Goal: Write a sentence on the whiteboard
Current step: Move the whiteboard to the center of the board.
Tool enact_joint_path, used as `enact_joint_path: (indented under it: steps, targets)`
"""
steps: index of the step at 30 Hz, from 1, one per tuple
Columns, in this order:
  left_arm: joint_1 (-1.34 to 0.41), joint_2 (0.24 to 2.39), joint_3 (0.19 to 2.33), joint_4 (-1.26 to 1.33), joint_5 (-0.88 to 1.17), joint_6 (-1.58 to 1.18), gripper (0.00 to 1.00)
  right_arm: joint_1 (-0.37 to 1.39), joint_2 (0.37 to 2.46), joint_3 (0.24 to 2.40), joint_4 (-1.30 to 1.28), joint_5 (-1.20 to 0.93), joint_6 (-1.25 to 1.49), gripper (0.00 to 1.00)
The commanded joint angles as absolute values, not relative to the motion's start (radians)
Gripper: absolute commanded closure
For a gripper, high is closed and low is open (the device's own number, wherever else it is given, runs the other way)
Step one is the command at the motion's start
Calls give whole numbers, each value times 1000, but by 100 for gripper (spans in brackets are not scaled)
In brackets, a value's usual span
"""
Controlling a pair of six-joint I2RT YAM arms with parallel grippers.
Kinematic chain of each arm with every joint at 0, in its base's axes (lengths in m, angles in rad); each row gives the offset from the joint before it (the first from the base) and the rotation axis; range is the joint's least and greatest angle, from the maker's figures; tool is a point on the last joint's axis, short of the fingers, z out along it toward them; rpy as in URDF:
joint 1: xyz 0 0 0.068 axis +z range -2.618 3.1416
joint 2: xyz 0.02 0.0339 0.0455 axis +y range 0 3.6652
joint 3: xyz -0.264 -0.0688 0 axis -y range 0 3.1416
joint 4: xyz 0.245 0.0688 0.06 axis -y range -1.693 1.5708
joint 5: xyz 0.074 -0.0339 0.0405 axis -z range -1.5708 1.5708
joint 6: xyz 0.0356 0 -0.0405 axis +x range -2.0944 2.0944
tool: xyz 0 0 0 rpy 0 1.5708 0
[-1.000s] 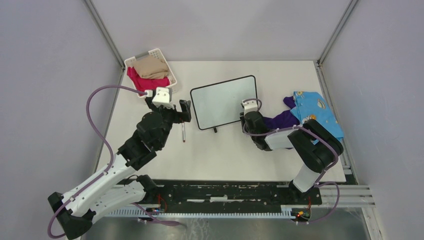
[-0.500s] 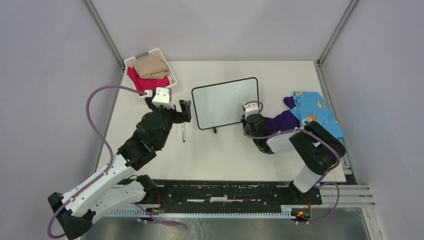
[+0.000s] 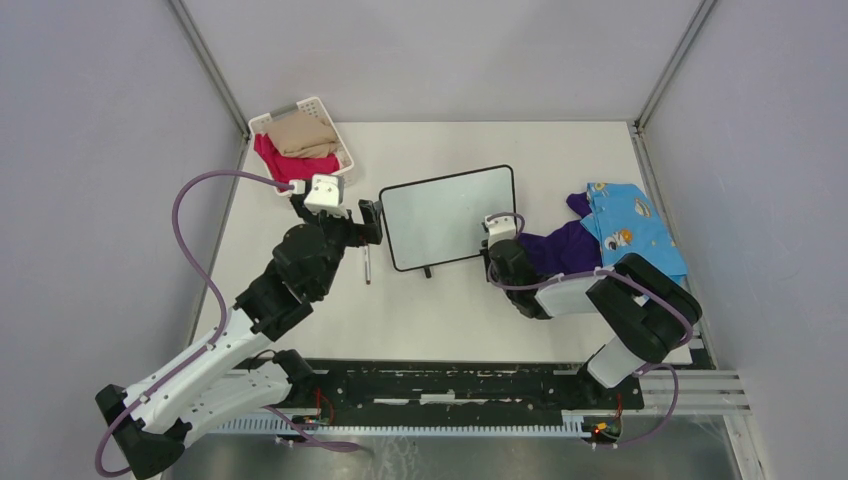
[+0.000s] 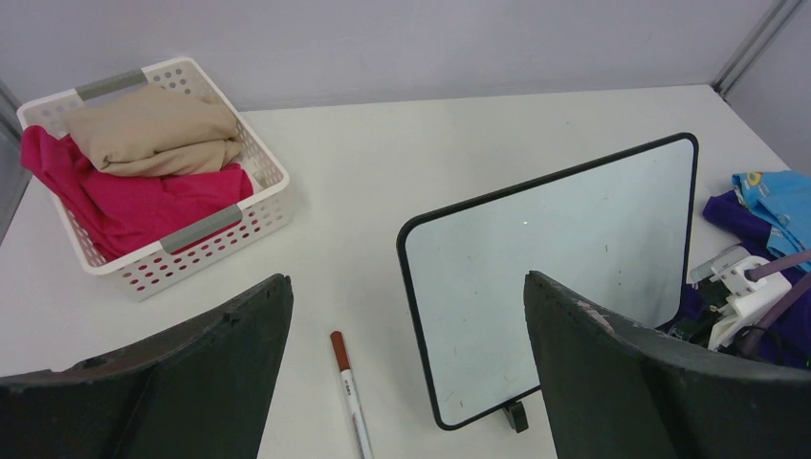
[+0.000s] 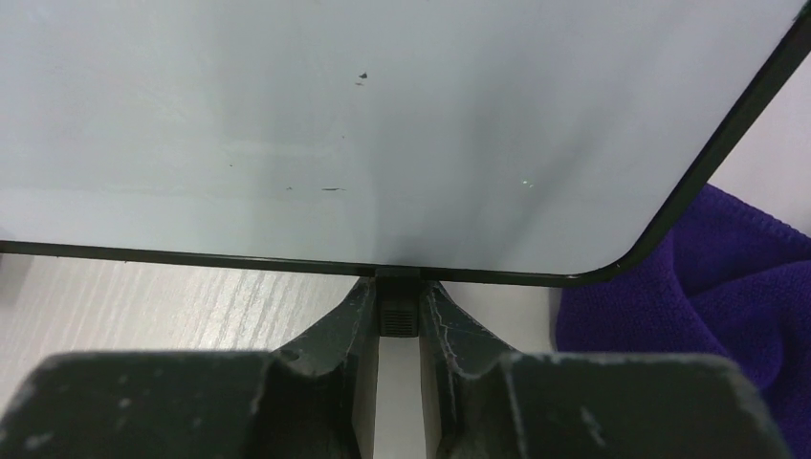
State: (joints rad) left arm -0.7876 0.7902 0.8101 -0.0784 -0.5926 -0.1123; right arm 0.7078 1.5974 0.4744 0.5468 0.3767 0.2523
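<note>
White and blank, the whiteboard (image 3: pixel 448 215) stands in the middle of the table (image 3: pixel 560 150). The right gripper (image 5: pixel 397 292) pinches the little black foot (image 5: pixel 398 316) on its near edge. It should slide the board slowly so it does not tip. The left gripper (image 4: pixel 406 282) hangs wide over the pen (image 4: pixel 350 392).

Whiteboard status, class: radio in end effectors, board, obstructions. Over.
Left end effector open, empty, over marker. Right end effector shut on foot of whiteboard. Board blank, faint specks only. Purple cloth beside right arm, board face unobstructed.
</note>
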Motion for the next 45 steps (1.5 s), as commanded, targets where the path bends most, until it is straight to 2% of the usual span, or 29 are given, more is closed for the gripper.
enact_joint_path:
  steps: [1, 19, 21, 26, 29, 35, 40, 45]
  targets:
    - [-795, 790, 814, -37, -589, -99, 5, 741, 1585, 465, 486, 368, 339, 91]
    - [-800, 793, 813, -37, -593, -100, 5, 834, 1583, 487, 375, 511, 402, 91]
    - [-801, 790, 813, -38, -594, -99, 5, 835, 1580, 489, 362, 517, 406, 86]
    - [-802, 787, 815, -40, -593, -97, 5, 837, 1555, 481, 354, 518, 422, 50]
    - [-804, 782, 813, -40, -597, -94, 4, 843, 1516, 466, 360, 505, 428, 40]
    - [-811, 782, 811, -41, -625, -84, 4, 864, 1367, 437, 313, 485, 424, 34]
    - [-814, 786, 809, -40, -685, -82, 2, 875, 1131, 330, 298, 451, 392, 34]
    - [-815, 839, 815, -53, -842, -143, 0, 875, 951, 257, 226, 420, 359, 34]
